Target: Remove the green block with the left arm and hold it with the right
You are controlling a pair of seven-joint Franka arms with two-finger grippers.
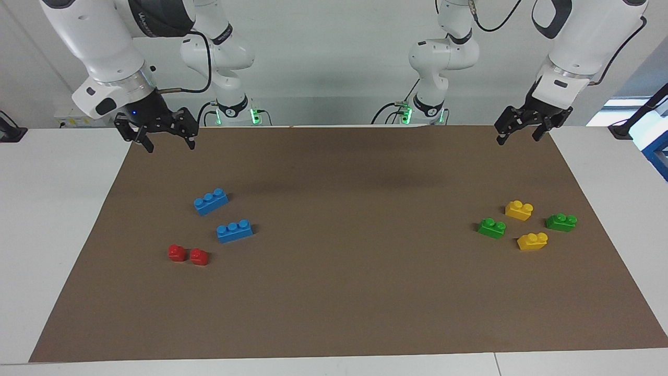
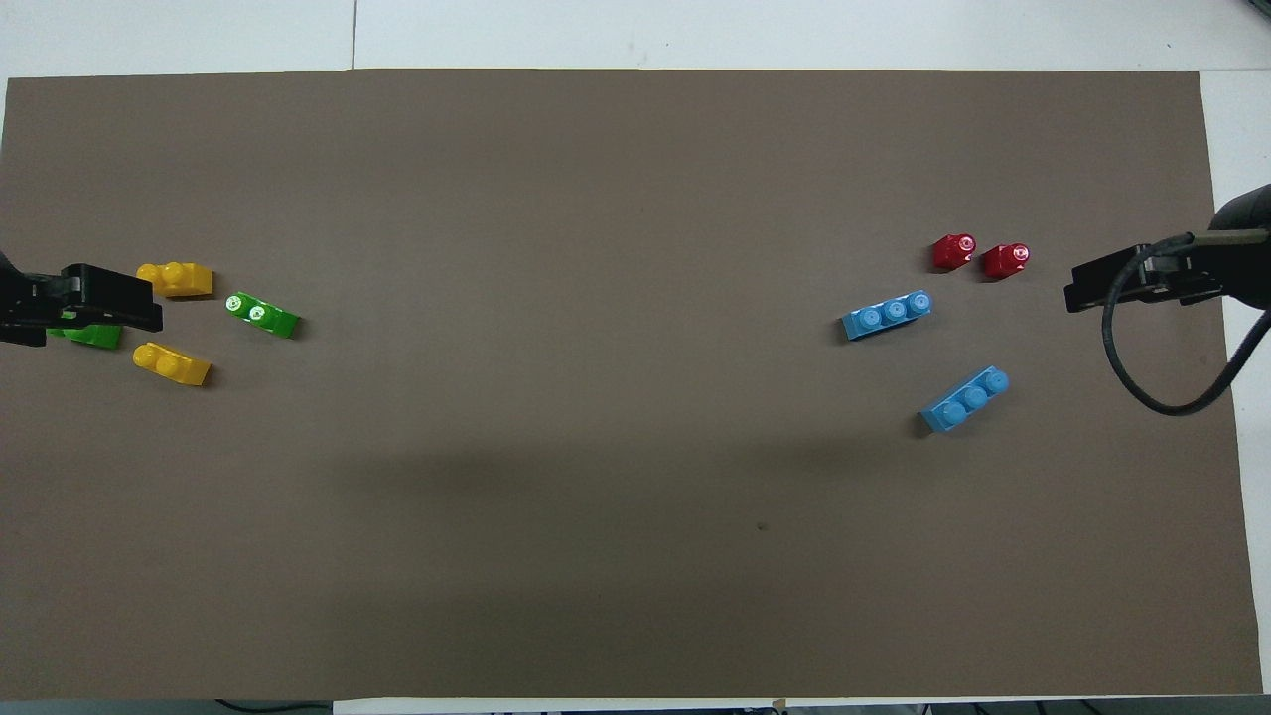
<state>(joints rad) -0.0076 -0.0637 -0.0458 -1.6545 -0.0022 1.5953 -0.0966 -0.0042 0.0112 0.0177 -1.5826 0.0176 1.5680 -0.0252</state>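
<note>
Brown mat (image 1: 339, 292) wide and bare mid-frame. Bright two-stud green block (image 1: 491, 228) right of centre among yellow bricks (image 1: 519, 209). Left gripper (image 1: 522, 128) upper right, right gripper (image 1: 166, 138) upper left, both spread, empty.

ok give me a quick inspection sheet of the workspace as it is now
surface: brown paper mat on a white table.
job's things: small bright-green plastic two-stud brick lies on the mat, untouched, at the left arm's end.
clutter: darker green two-stud brick and two yellow plastic bricks beside it; two blue three-stud bricks and two small red bricks at the right arm's end.
grippers: left hand open, empty, raised over the mat's edge; right hand open, empty, raised over its corner.
cables: black cable loops from the right wrist.
surroundings: pale wall, two more white robot arms behind the table, something blue at the right edge.
</note>
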